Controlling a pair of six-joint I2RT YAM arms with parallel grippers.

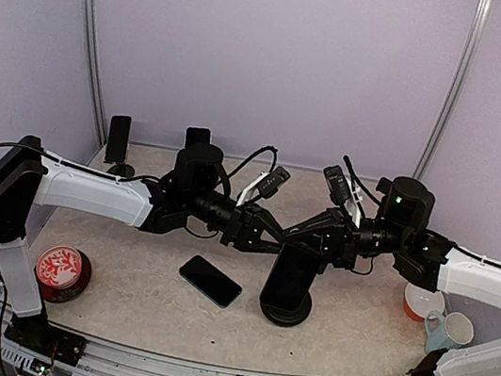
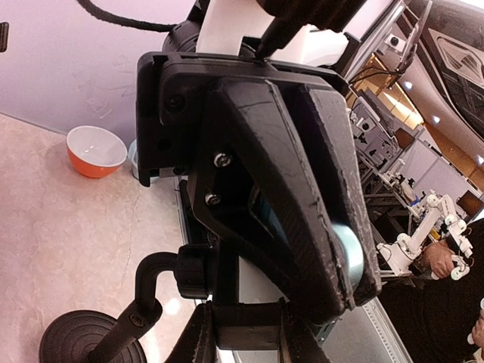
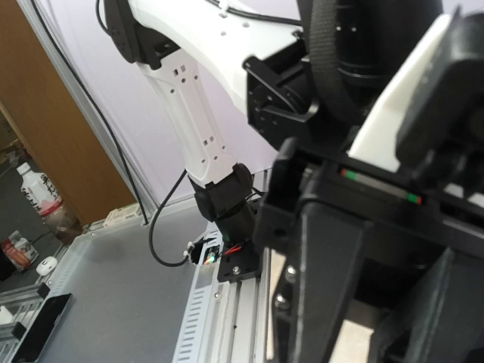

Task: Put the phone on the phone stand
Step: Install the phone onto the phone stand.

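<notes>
1. One phone stand (image 1: 286, 310) was held up over the middle of the counter (image 1: 136, 308).
2. The phone (image 1: 291, 276) lay flat on the counter, to the left of the stand.
3. The left hand (image 1: 272, 242) seemingly pinched the stand's top edge; whether the right hand (image 1: 307, 243) gripped anything, I cannot tell.

Black phone (image 1: 292, 276), black stand (image 1: 285, 313); orange bowl (image 1: 423, 303), white inside; red tin (image 1: 61, 272), white pattern.

I'm looking into a robotics lab. Lilac panels (image 1: 272, 48) on aluminium posts (image 1: 91, 39) box in my worktop (image 1: 126, 254). Past it, the left wrist camera shows equipment racks (image 2: 378, 136) and another small white robot arm (image 2: 423, 223).
</notes>
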